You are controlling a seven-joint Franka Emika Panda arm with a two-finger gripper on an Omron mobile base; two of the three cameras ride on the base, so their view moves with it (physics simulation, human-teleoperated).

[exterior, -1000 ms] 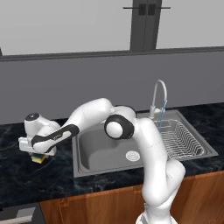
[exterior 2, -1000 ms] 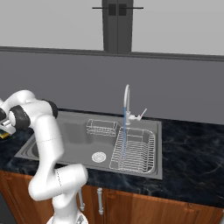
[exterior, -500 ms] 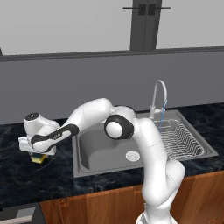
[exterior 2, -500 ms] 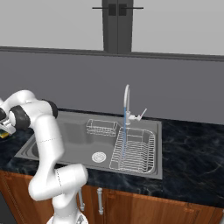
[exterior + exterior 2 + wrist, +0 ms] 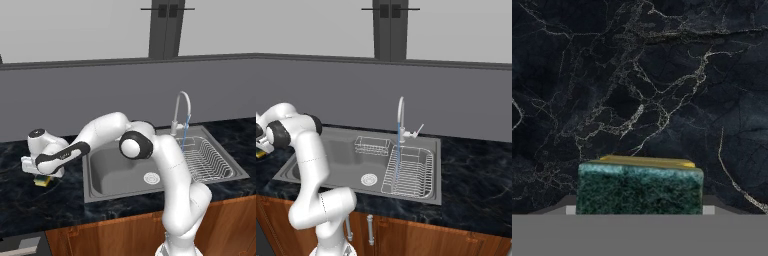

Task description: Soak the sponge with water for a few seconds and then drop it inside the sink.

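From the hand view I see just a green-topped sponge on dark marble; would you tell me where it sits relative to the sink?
Observer: The sponge lies on the counter to the left of the sink, outside the basin.
Operator: Thank you. Is the water already running?
Observer: Yes, a thin blue stream of water falls from the arched faucet at the back of the sink.
Operator: And where does that stream land?
Observer: On the wire dish rack in the right part of the sink, on the far side of the basin from the sponge.
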